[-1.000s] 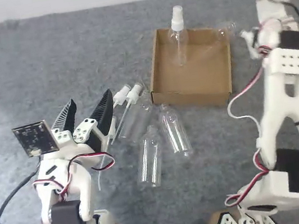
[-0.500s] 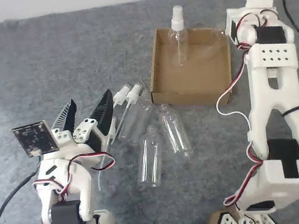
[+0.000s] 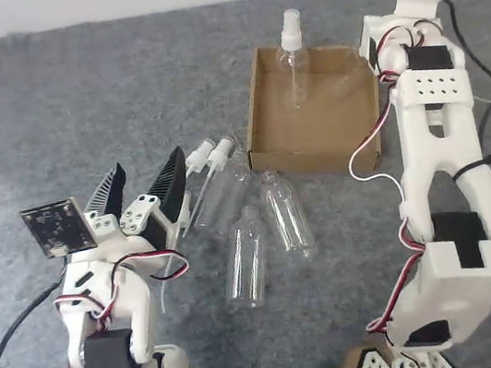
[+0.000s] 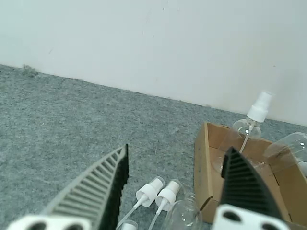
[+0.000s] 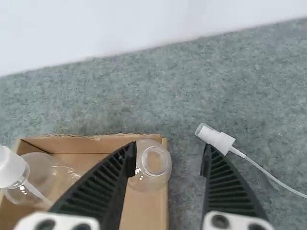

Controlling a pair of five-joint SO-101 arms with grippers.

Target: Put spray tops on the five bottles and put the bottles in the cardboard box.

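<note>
R arm [image 3: 436, 144] extended to cardboard box [image 3: 256, 112] corner, right claw [image 5: 169, 149] open over capless bottle [image 5: 152, 164]; left claw [image 4: 177, 151] open. Box also holds spray-topped bottle [image 3: 293, 69].

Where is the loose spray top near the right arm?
In the right wrist view, the spray top lies on the grey carpet just outside the cardboard box, beside the uncapped bottle.
</note>
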